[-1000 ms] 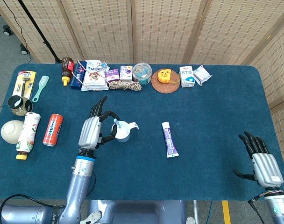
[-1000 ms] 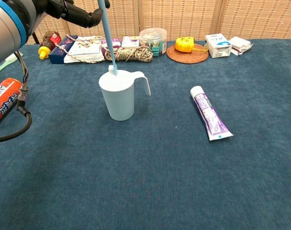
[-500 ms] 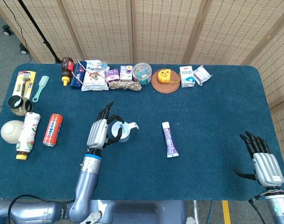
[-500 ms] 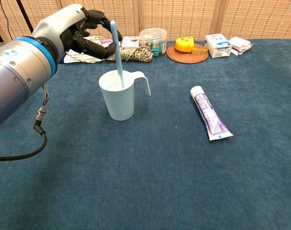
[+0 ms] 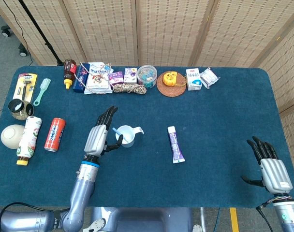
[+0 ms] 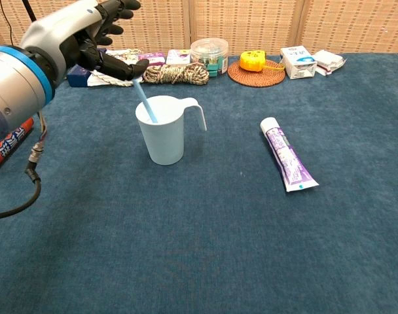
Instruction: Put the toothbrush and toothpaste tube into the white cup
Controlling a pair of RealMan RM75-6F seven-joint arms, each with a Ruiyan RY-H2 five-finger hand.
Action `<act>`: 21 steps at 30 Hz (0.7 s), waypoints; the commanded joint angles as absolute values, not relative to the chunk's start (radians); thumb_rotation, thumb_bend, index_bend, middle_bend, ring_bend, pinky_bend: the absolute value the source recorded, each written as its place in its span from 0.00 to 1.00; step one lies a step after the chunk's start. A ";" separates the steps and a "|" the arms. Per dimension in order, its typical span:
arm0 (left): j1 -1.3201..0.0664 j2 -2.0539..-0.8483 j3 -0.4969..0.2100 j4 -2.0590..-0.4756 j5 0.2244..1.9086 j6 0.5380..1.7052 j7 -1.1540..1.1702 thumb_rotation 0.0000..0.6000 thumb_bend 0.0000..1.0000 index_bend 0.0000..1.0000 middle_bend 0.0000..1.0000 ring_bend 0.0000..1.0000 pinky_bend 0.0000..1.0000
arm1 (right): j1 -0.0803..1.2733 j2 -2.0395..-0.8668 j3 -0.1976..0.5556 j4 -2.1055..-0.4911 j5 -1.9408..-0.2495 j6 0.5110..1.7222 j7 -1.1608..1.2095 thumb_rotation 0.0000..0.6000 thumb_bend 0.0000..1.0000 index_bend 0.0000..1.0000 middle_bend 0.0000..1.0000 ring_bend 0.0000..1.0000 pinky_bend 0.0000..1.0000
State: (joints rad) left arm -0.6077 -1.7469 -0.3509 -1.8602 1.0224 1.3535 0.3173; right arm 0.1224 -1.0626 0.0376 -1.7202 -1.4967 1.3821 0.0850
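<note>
While toothbrush (image 6: 144,101) leans in white cup (image 6: 163,137), left hand (image 6: 88,36) hovers beside.

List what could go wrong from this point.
The light blue toothbrush leans in the white handled cup, its tip beside the left hand; a careless withdrawal might flick it out or tip the cup. The purple-and-white toothpaste tube lies flat on the blue cloth, an awkward pickup for the right hand.
</note>
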 commanded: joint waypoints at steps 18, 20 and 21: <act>-0.334 -1.001 -0.213 -2.054 1.237 1.380 0.240 1.00 0.35 0.00 0.00 0.00 0.00 | 0.275 -1.110 0.133 -1.741 -1.349 1.189 -0.074 1.00 0.00 0.00 0.00 0.00 0.00; -0.316 -0.973 -0.200 -2.031 1.249 1.376 0.198 1.00 0.35 0.00 0.00 0.00 0.00 | 0.287 -1.120 0.145 -1.752 -1.327 1.182 -0.097 1.00 0.00 0.00 0.00 0.00 0.00; -0.307 -0.962 -0.194 -2.020 1.255 1.375 0.177 1.00 0.35 0.00 0.00 0.00 0.00 | 0.294 -1.125 0.150 -1.757 -1.318 1.178 -0.109 1.00 0.00 0.00 0.00 0.00 0.00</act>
State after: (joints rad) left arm -0.3541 -1.0143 -0.2284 -2.0505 1.2222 1.3800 0.2419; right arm 0.2799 -1.1137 0.1360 -1.7445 -1.3335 1.1904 -0.0902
